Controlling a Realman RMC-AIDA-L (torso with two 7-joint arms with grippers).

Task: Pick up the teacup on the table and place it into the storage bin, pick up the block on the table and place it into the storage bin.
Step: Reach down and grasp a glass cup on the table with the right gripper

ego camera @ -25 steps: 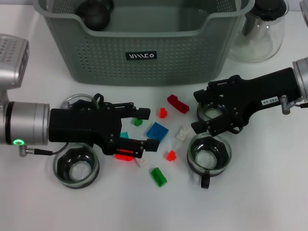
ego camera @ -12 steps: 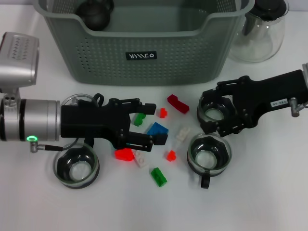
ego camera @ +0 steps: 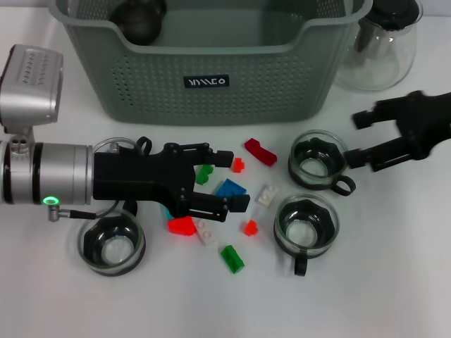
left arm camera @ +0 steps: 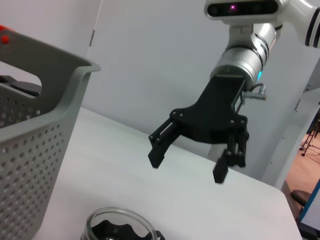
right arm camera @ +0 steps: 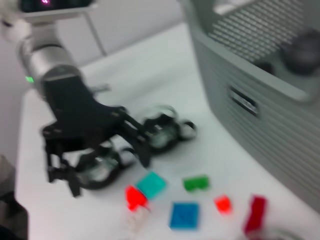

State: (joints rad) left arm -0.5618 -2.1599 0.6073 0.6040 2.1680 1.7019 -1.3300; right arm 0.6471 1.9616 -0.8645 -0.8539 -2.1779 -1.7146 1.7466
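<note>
The storage bin (ego camera: pixel 211 63) stands at the far edge of the table (ego camera: pixel 366 282), with a dark round object (ego camera: pixel 139 20) in its left part. The left gripper (ego camera: pixel 229 182) hangs low over the scattered blocks in front of the bin, its fingers apart and holding nothing, with the blue block (ego camera: pixel 230 189) between them. The right gripper (ego camera: pixel 359 139) sits near the table's right edge, fingers spread and empty, just beside a teacup (ego camera: pixel 318 161). A second teacup (ego camera: pixel 305 225) stands nearer the front edge, a third (ego camera: pixel 111 243) toward the left edge. A glass carafe (ego camera: pixel 384 42) stands beside the bin's right end.
</note>
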